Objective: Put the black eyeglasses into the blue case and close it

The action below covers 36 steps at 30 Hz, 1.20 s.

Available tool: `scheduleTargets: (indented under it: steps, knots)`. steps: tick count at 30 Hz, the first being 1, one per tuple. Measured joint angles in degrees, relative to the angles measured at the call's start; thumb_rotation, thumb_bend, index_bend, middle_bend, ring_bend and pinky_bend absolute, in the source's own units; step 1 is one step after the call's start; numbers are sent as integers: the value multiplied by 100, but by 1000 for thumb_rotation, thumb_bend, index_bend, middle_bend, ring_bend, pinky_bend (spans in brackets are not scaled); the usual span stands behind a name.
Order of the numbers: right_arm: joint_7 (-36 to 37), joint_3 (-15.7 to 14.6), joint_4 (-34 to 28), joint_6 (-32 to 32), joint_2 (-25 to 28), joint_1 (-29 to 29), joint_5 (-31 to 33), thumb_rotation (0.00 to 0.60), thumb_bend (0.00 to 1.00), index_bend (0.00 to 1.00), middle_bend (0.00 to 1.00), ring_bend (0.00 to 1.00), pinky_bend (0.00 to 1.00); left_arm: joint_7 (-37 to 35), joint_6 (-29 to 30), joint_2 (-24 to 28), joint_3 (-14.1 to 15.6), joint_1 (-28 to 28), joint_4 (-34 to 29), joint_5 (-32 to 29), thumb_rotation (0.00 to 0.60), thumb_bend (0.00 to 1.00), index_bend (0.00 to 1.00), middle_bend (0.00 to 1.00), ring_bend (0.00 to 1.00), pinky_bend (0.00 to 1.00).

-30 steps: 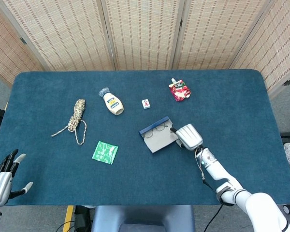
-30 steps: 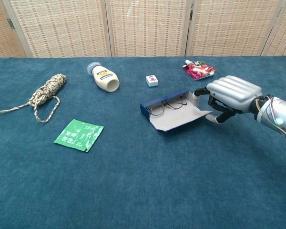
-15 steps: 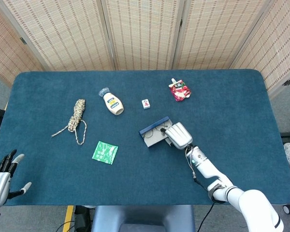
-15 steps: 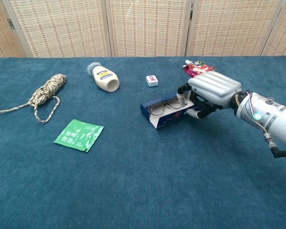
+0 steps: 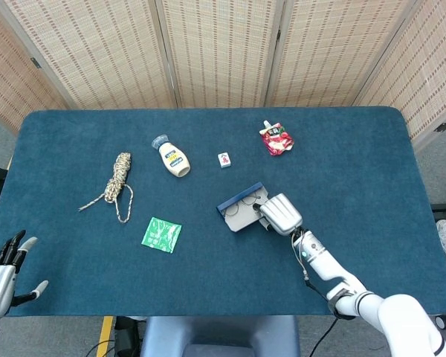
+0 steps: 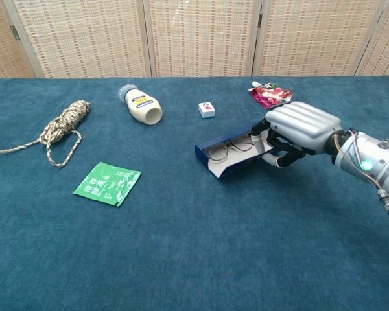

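The blue case (image 5: 236,209) (image 6: 228,159) lies right of the table's middle, its grey lid flap tilted partly up. Inside it, against the blue back wall, rest the black eyeglasses (image 5: 247,200) (image 6: 232,144). My right hand (image 5: 281,214) (image 6: 299,130) is at the case's right end. Its curled fingers lie over the flap and its thumb sits under the flap's edge, holding it. At the bottom left of the head view my left hand (image 5: 3,269) hangs over the table's front left corner, fingers spread, holding nothing.
A coiled rope (image 5: 119,177) (image 6: 62,126) and a white bottle (image 5: 173,158) (image 6: 141,106) lie at the left. A green sachet (image 5: 162,234) (image 6: 107,183) is nearer the front. A small white tile (image 5: 224,159) (image 6: 207,109) and a red pouch (image 5: 276,139) (image 6: 271,95) lie behind the case.
The flat lid flap was lifted and pushed left over the case by my right hand. The hand has since drawn back right, leaving the flap half raised. The case shifted slightly.
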Motion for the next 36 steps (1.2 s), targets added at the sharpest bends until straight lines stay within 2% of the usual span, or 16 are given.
scheduleTargets:
  steps: [9, 13, 19, 28, 30, 36]
  knots:
    - [-493, -220, -1659, 393, 1087, -460, -79, 600, 486, 741, 934, 1000, 992, -9, 48, 5, 12, 2, -46, 76, 600, 250, 134, 28, 79, 257]
    - [-892, -202, -2289, 426, 1528, -569, -31, 600, 487, 741, 934, 1000, 992, 10, 22, 12, 17, -10, -79, 79, 600, 250, 133, 23, 78, 257]
    - [-1201, 12, -2340, -26, 1480, -385, 157, 600, 487, 741, 926, 1000, 992, 19, -12, 55, 47, 2, -125, 53, 600, 250, 130, 19, 78, 257]
    - [-1264, 212, -1789, -444, 984, -4, 217, 600, 487, 737, 925, 1000, 992, -17, -52, 128, 77, 37, -157, -6, 600, 249, 130, 18, 78, 257]
    - [-1284, 239, -1711, -513, 923, 49, 230, 600, 487, 672, 918, 1000, 992, -27, -73, 135, 83, 36, -163, -13, 600, 249, 130, 17, 78, 257]
    - [-1491, 311, -1580, -794, 781, 163, 376, 600, 486, 324, 908, 1000, 992, -64, -122, 135, 97, 29, -155, -24, 600, 250, 129, 17, 78, 257]
